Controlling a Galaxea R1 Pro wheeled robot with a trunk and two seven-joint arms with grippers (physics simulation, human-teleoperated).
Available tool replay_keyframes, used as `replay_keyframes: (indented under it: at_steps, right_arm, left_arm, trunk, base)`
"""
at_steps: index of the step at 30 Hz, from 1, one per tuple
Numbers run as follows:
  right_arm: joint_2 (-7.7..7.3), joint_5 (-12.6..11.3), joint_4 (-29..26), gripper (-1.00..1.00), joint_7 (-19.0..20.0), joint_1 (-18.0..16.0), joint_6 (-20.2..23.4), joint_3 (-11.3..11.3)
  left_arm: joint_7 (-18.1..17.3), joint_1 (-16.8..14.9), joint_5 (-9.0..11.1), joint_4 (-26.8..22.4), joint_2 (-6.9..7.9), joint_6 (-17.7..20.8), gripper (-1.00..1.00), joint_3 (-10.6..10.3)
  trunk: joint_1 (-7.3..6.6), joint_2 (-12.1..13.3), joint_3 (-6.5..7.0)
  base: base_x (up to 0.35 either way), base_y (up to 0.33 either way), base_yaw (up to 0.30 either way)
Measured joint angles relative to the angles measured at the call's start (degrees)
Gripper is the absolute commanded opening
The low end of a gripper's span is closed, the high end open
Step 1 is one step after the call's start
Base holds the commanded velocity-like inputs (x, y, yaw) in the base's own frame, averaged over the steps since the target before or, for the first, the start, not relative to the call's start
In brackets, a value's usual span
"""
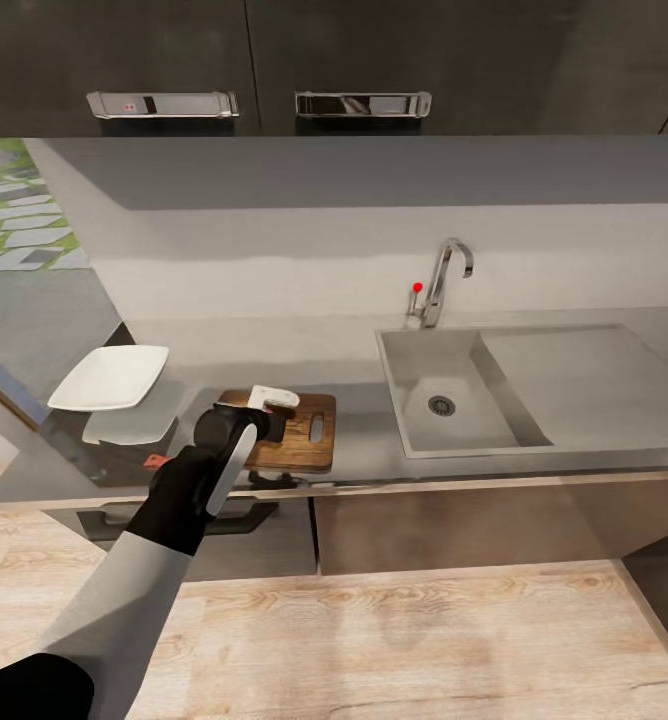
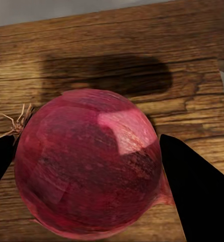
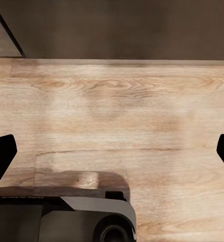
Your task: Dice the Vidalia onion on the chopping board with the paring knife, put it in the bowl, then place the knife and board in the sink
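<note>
The wood floor [image 3: 117, 111] lies under the right hand [image 3: 112, 151], whose fingers stand wide apart on nothing. Further on, at the front of the tabletop [image 1: 374, 455], the left hand [image 2: 91, 161] is clamped on the onion [image 2: 86, 161], one finger on each side, just above the chopping board [image 2: 117, 50]. Being round and smooth-skinned, the onion will likely roll off the board toward the tabletop's edge if it is let go before it rests on the wood. An orange-red bit, probably the knife handle [image 1: 154, 461], shows beside the arm; the forearm could knock it on the way back. Beyond sit the white bowl [image 1: 109, 378] and, further right, the sink [image 1: 444, 400]
</note>
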Motion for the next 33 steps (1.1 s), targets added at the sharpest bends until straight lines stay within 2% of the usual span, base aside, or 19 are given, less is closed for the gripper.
replay_keyframes:
  at_steps: [12, 19, 33]
  right_arm:
    - [0.00, 0.0, 0.0, 1.00, 0.0, 0.0, 0.0, 0.0]
    - [0.00, 0.0, 0.0, 1.00, 0.0, 0.0, 0.0, 0.0]
    - [0.00, 0.0, 0.0, 1.00, 0.0, 0.0, 0.0, 0.0]
  left_arm:
    - [0.0, 0.0, 0.0, 0.2, 0.49, 0.0, -1.00, 0.1]
    - [0.0, 0.0, -0.1, 0.1, 1.41, 0.0, -1.00, 0.2]
    - [0.0, 0.0, -0.1, 0.1, 1.43, 0.0, -1.00, 0.1]
  trunk:
    - [0.00, 0.0, 0.00]
    - [0.00, 0.0, 0.00]
    - [0.00, 0.0, 0.00]
  base:
    - [0.000, 0.003, 0.000]
    - [0.000, 0.094, 0.000]
    - [0.000, 0.005, 0.000]
